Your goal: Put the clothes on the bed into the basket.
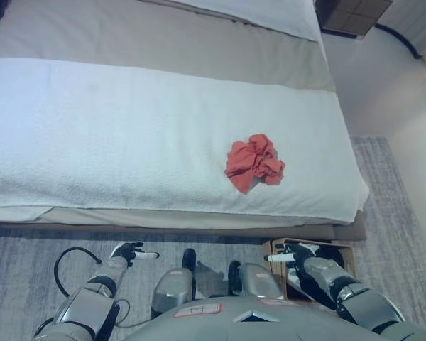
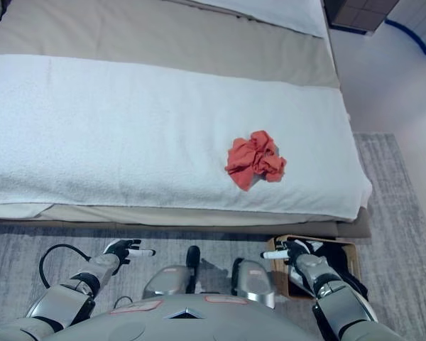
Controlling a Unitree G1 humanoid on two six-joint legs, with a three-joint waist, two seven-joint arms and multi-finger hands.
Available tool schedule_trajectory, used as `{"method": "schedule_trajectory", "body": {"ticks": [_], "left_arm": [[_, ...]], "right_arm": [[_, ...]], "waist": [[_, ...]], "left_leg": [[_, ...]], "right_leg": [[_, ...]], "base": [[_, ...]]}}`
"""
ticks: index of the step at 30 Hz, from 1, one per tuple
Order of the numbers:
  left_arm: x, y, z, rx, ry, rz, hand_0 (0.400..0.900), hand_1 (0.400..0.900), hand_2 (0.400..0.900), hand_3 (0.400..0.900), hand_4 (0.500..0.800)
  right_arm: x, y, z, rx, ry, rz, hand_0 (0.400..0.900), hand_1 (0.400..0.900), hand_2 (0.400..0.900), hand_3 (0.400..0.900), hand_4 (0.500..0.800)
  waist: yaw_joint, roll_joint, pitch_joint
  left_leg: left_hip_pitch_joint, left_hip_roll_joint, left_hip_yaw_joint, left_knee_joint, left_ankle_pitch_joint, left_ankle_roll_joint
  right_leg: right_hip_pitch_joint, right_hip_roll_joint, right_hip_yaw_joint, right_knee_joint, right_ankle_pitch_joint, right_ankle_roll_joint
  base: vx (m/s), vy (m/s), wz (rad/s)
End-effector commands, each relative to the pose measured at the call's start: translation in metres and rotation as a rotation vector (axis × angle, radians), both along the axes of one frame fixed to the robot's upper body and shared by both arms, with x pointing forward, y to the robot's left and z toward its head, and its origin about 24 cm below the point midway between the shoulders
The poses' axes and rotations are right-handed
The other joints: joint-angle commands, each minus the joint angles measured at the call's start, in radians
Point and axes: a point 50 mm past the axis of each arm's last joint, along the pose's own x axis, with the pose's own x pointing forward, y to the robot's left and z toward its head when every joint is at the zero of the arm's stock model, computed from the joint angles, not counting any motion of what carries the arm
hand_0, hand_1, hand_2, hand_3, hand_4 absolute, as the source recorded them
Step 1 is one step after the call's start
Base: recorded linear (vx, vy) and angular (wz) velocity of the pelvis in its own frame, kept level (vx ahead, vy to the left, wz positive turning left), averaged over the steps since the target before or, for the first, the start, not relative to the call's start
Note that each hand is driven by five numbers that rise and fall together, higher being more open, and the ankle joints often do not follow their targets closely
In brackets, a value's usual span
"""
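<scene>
A crumpled red-orange garment lies on the white blanket of the bed, near the right front corner. A brown basket with dark contents stands on the floor under that corner, partly hidden by my right arm. My right hand hovers over the basket's left rim, fingers relaxed, holding nothing. Low over the carpet at the left, my left hand is likewise open and empty. Both hands are well below the garment and apart from it.
White bedding lies across the far part of the bed, above a beige sheet band. Grey carpet runs along the bed's front. To the right of the bed is a pale floor and a dark nightstand at the top.
</scene>
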Motion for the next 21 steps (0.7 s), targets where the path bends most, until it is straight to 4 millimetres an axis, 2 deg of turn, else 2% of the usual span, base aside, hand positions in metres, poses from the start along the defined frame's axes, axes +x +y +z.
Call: {"method": "schedule_trajectory", "body": {"ticks": [1, 4, 5, 8, 9, 10, 11, 12, 16, 18, 20, 21], "left_arm": [[-0.002, 0.014, 0.005, 0.025, -0.023, 0.054, 0.900, 0.900, 0.900, 0.900, 0.800], [-0.008, 0.015, 0.003, 0.019, -0.009, 0.072, 0.900, 0.900, 0.900, 0.900, 0.800], [-0.014, 0.016, 0.001, 0.022, 0.012, 0.076, 0.900, 0.900, 0.900, 0.900, 0.800], [-0.024, 0.012, -0.003, 0.002, 0.038, 0.084, 0.900, 0.900, 0.900, 0.900, 0.800], [-0.027, 0.010, -0.005, -0.004, 0.051, 0.079, 0.900, 0.900, 0.900, 0.900, 0.800], [-0.029, 0.009, -0.006, -0.008, 0.062, 0.069, 0.900, 0.900, 0.900, 0.900, 0.800], [-0.030, 0.009, -0.006, -0.009, 0.062, 0.069, 0.900, 0.900, 0.900, 0.900, 0.800], [-0.031, 0.006, -0.007, -0.021, 0.060, 0.050, 0.900, 0.900, 0.900, 0.900, 0.800], [-0.033, -0.004, -0.011, -0.044, 0.070, 0.011, 0.900, 0.900, 0.900, 0.900, 0.800], [-0.035, -0.010, -0.014, -0.052, 0.079, 0.001, 0.900, 0.900, 0.900, 0.900, 0.800], [-0.040, -0.016, -0.017, -0.057, 0.096, -0.011, 0.900, 0.900, 0.900, 0.900, 0.800], [-0.042, -0.019, -0.018, -0.061, 0.102, -0.013, 0.900, 0.900, 0.900, 0.900, 0.800]], "right_arm": [[0.010, -0.020, 0.010, -0.077, -0.040, 0.006, 0.900, 0.900, 0.900, 0.900, 0.800], [0.008, -0.022, 0.010, -0.082, -0.034, 0.016, 0.900, 0.900, 0.900, 0.900, 0.800], [0.004, -0.024, 0.009, -0.085, -0.029, 0.004, 0.900, 0.900, 0.900, 0.900, 0.800], [0.009, -0.032, 0.015, -0.099, -0.056, 0.001, 0.900, 0.900, 0.900, 0.900, 0.800], [0.015, -0.038, 0.020, -0.114, -0.076, 0.010, 0.900, 0.900, 0.900, 0.900, 0.800], [0.028, -0.045, 0.031, -0.133, -0.134, 0.026, 0.900, 0.900, 0.900, 0.900, 0.800], [0.028, -0.045, 0.031, -0.133, -0.133, 0.026, 0.900, 0.900, 0.900, 0.900, 0.800], [0.063, -0.066, 0.065, -0.196, -0.296, 0.050, 0.900, 0.900, 0.900, 0.900, 0.800], [0.116, -0.096, 0.132, -0.348, -0.529, 0.108, 0.900, 0.900, 0.900, 0.900, 0.800], [0.144, -0.096, 0.164, -0.402, -0.627, 0.142, 0.900, 0.900, 0.900, 0.900, 0.800], [0.172, -0.084, 0.198, -0.419, -0.745, 0.196, 0.900, 0.900, 0.900, 0.900, 0.800], [0.182, -0.077, 0.208, -0.435, -0.779, 0.223, 0.900, 0.900, 0.900, 0.900, 0.800]], "waist": [[-0.011, -0.006, 0.008], [-0.015, -0.015, 0.014], [-0.016, -0.025, -0.003], [-0.017, -0.009, -0.045], [-0.020, -0.003, -0.055], [-0.026, 0.003, -0.063], [-0.026, 0.003, -0.062], [-0.036, 0.016, -0.072], [-0.042, 0.037, -0.089], [-0.037, 0.044, -0.090], [-0.029, 0.048, -0.088], [-0.026, 0.051, -0.087]], "left_leg": [[-0.049, -0.008, -0.040, 0.037, -0.071, -0.116], [-0.016, -0.015, -0.048, 0.039, -0.092, -0.128], [-0.002, -0.022, -0.056, 0.032, -0.102, -0.136], [0.037, 0.006, -0.061, 0.005, -0.109, -0.156], [0.043, 0.015, -0.065, 0.005, -0.112, -0.162], [0.047, 0.022, -0.067, 0.004, -0.114, -0.168], [0.048, 0.023, -0.068, 0.004, -0.114, -0.168], [0.052, 0.045, -0.065, -0.009, -0.107, -0.182], [0.059, 0.068, -0.061, -0.033, -0.095, -0.190], [0.060, 0.072, -0.058, -0.039, -0.091, -0.193], [0.060, 0.078, -0.055, -0.047, -0.086, -0.197], [0.061, 0.081, -0.052, -0.050, -0.085, -0.199]], "right_leg": [[-0.020, -0.031, 0.033, -0.088, 0.154, -0.006], [-0.029, -0.058, 0.017, -0.125, 0.215, 0.015], [0.013, -0.053, 0.035, -0.145, 0.192, 0.011], [0.054, -0.042, 0.004, -0.155, 0.177, 0.005], [0.066, -0.038, -0.004, -0.158, 0.170, 0.002], [0.075, -0.032, -0.010, -0.159, 0.161, -0.002], [0.076, -0.032, -0.011, -0.160, 0.161, -0.003], [0.088, -0.022, -0.021, -0.169, 0.146, -0.010], [0.110, -0.007, -0.023, -0.195, 0.133, -0.018], [0.115, -0.006, -0.026, -0.203, 0.130, -0.021], [0.119, -0.004, -0.031, -0.208, 0.126, -0.024], [0.120, -0.004, -0.034, -0.210, 0.126, -0.024]], "base": [[0.13, -0.082, 0.22], [0.20, -0.162, 0.41], [0.26, -0.231, 0.44], [0.26, -0.230, 0.24], [0.20, -0.203, 0.19], [0.12, -0.140, 0.12], [0.12, -0.181, 0.06], [0.09, -0.152, 0.04], [0.09, -0.121, 0.02], [0.05, -0.060, 0.05], [0.04, -0.051, 0.02], [0.04, -0.042, -0.04]]}}
